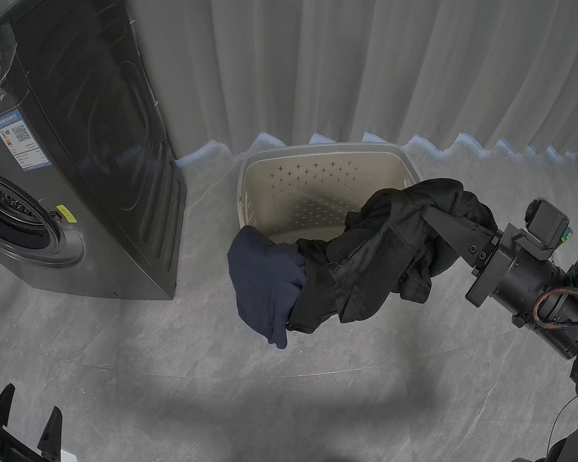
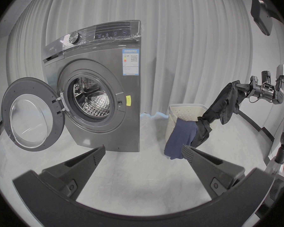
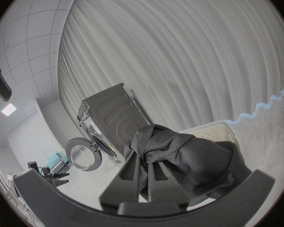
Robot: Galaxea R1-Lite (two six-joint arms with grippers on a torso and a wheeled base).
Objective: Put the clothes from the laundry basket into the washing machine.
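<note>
grey floor, laundry basket; end effector clamps its black garment.

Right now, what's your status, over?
Right jaws shut on black garment, held over basket. Left jaws open, empty. Blue cloth hangs over rim. Washer door open.

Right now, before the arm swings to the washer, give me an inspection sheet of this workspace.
Surface: grey stone-look floor.
Job's things: laundry basket stands by the curtain; black garment held up by the right gripper, its lower end trailing to the basket's front rim; navy garment hangs over that rim; washing machine has its door open.
Clutter: nothing seen.
Grippers: right gripper shut on black garment; left gripper open, low, holding nothing.
Cables: braided cable looped at the right wrist.
Surroundings: white curtain behind everything.
</note>
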